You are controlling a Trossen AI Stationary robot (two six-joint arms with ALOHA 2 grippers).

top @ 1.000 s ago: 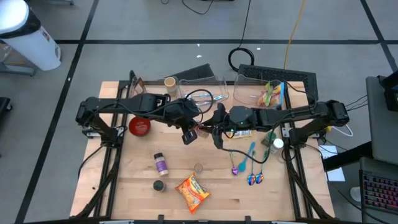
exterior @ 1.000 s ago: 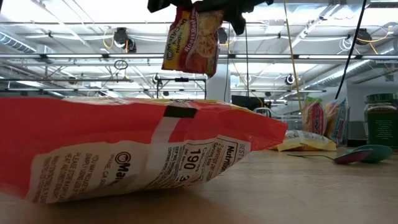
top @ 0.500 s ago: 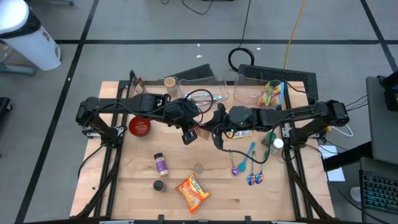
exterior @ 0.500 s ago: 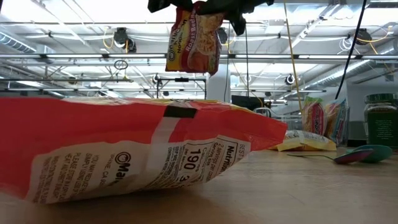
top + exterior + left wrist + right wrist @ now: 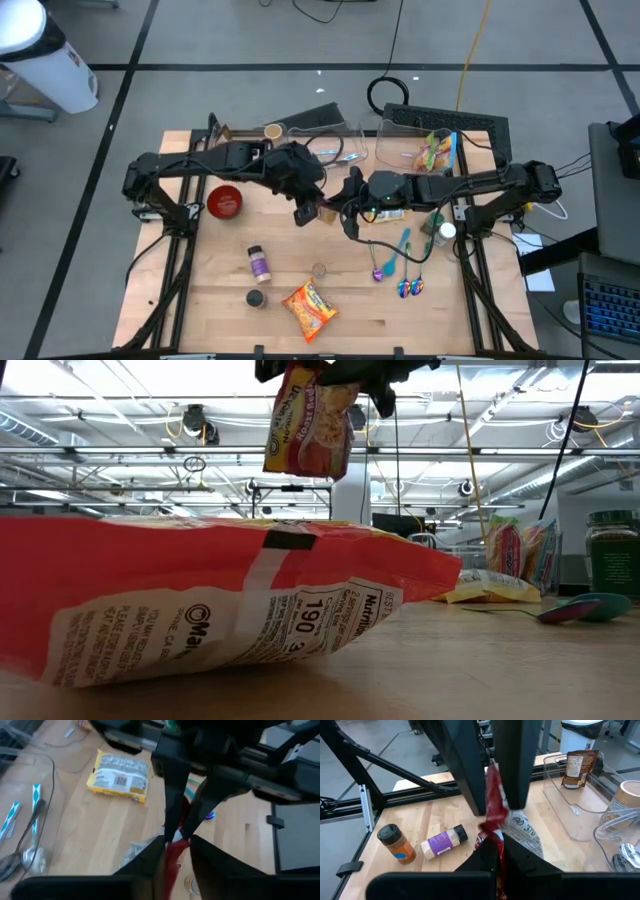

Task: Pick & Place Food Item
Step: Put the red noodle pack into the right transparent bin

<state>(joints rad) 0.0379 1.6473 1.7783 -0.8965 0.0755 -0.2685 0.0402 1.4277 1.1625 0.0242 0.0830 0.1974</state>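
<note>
A red and yellow noodle packet (image 5: 308,422) hangs high above the table's middle, between my two grippers (image 5: 325,210). My right gripper (image 5: 499,851) comes in from the table's right (image 5: 345,210) and is shut on the packet's red top edge. My left gripper (image 5: 176,851) faces it from the left (image 5: 308,212). Its fingers stand a little apart on either side of the same red edge. My left gripper has the packet's red edge (image 5: 175,857) between its parted fingers; I cannot tell whether they touch it. My right gripper pinches the packet's red sealed top edge (image 5: 496,832) between its two fingers, coming nearly level from the table's right. The packet hangs below, slightly tilted, clear of the table.
An orange noodle packet (image 5: 308,308) lies near the front edge and fills the low view (image 5: 220,600). Two spice bottles (image 5: 259,263) and a red bowl (image 5: 224,202) stand on the left, spoons (image 5: 400,250) on the right. A yellow packet (image 5: 120,775) lies under the right arm. Clear bins (image 5: 330,140) stand at the back.
My left arm's wrist has swung toward the table's far edge while its fingertips have stayed by the packet. The hanging packet has shifted its tilt slightly and stays high above the table.
</note>
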